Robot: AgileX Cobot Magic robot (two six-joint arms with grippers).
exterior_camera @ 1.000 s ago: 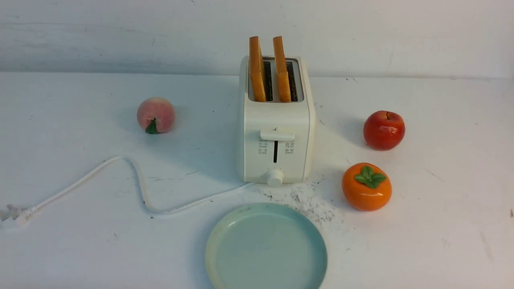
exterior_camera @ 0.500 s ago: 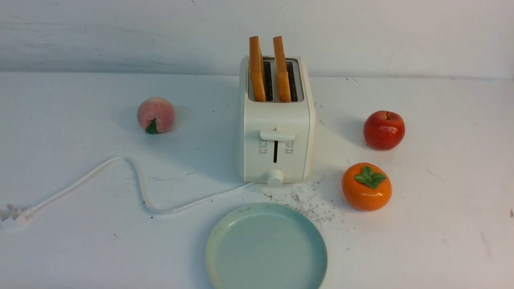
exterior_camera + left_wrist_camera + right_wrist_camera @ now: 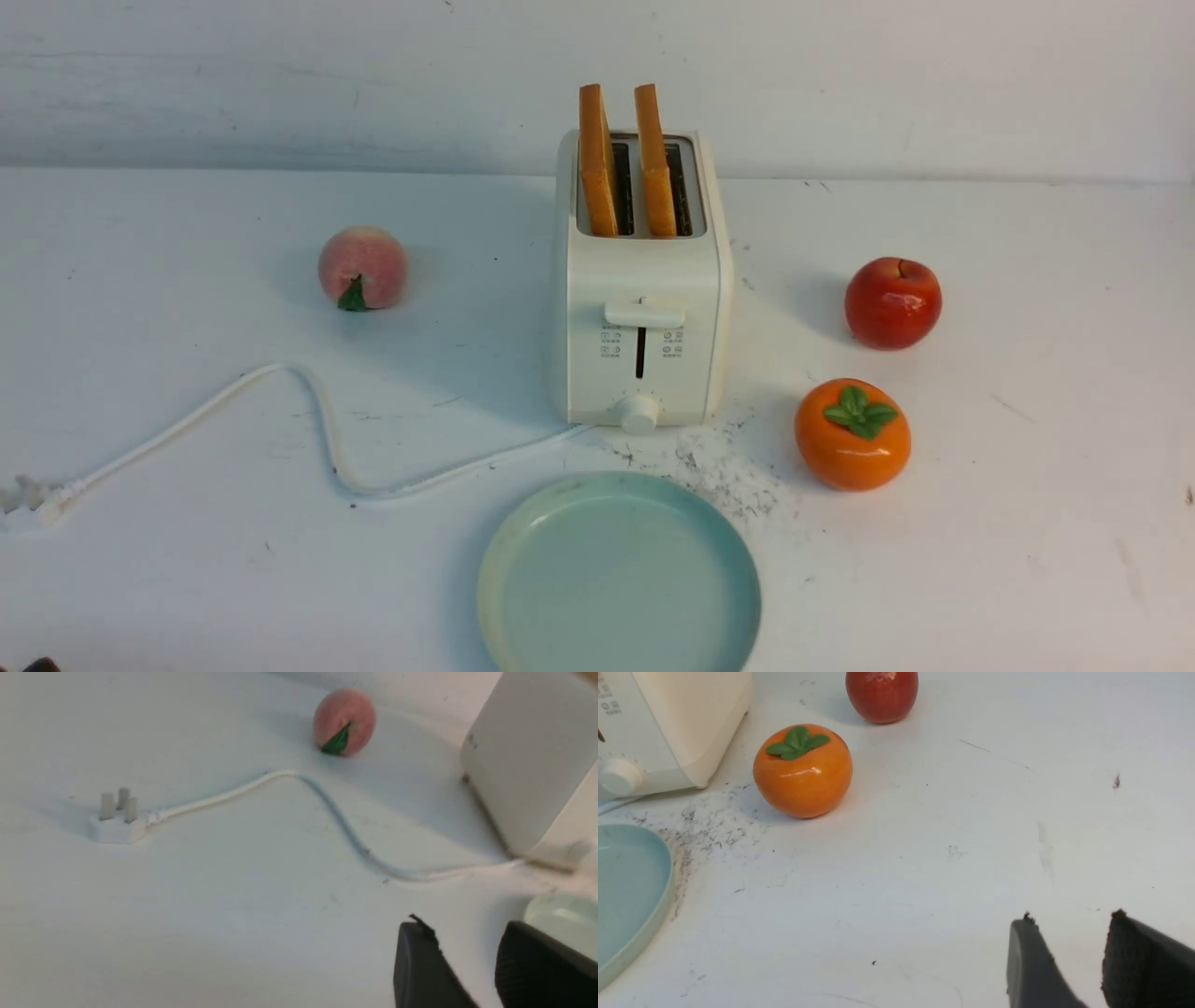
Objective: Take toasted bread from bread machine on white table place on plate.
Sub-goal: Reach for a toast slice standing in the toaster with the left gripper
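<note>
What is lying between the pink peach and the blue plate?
Only the white cord crosses the table between peach and plate, touching neither; the front view shows it.

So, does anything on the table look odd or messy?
Yes. Dark specks soil the table between toaster and plate, like crumbs or scuffing. Also, the plug lies loose on the table, prongs up.

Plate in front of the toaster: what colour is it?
The plate is pale blue-green, unpatterned; best seen in the front view.
</note>
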